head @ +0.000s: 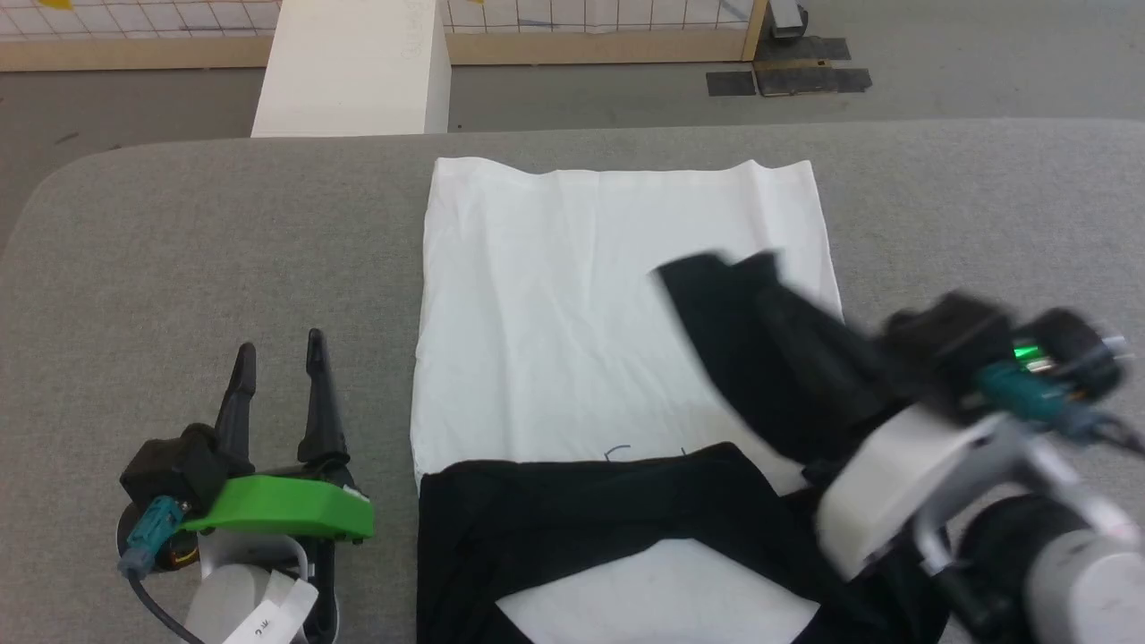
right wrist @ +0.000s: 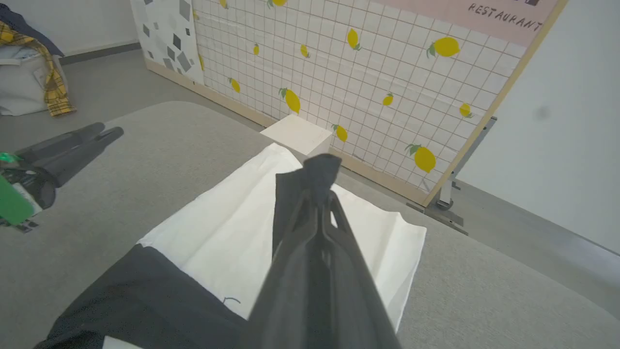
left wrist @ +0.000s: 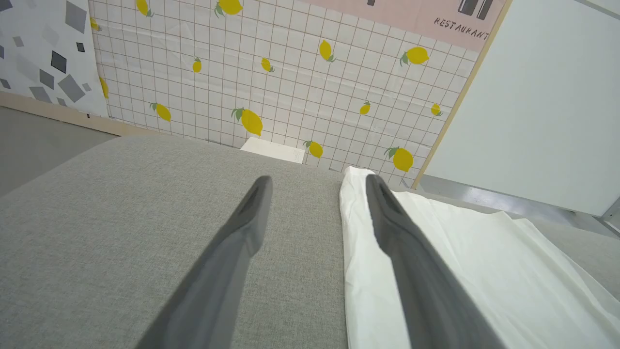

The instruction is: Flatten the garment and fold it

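The garment [head: 581, 313] lies spread on the grey table [head: 179, 233], its white body flat and one black sleeve [head: 581, 519] folded across the near end. My right gripper [head: 716, 277] is shut on the other black sleeve [head: 760, 349] and holds it lifted over the white body's right side. From the right wrist, the pinched sleeve end [right wrist: 315, 174] shows at the closed gripper [right wrist: 320, 186]. My left gripper [head: 279, 353] hovers open above the table left of the garment, nothing between its fingers [left wrist: 256, 203]. The garment's white edge [left wrist: 368, 271] runs beside the left gripper [left wrist: 317, 182].
A white box [head: 358, 67] stands beyond the table's far edge, before a tiled lemon-print wall panel [left wrist: 290, 72]. Dark mats [head: 787, 76] lie on the floor at the back right. A bundle with yellow plaid cloth [right wrist: 43, 72] sits on the floor at far left.
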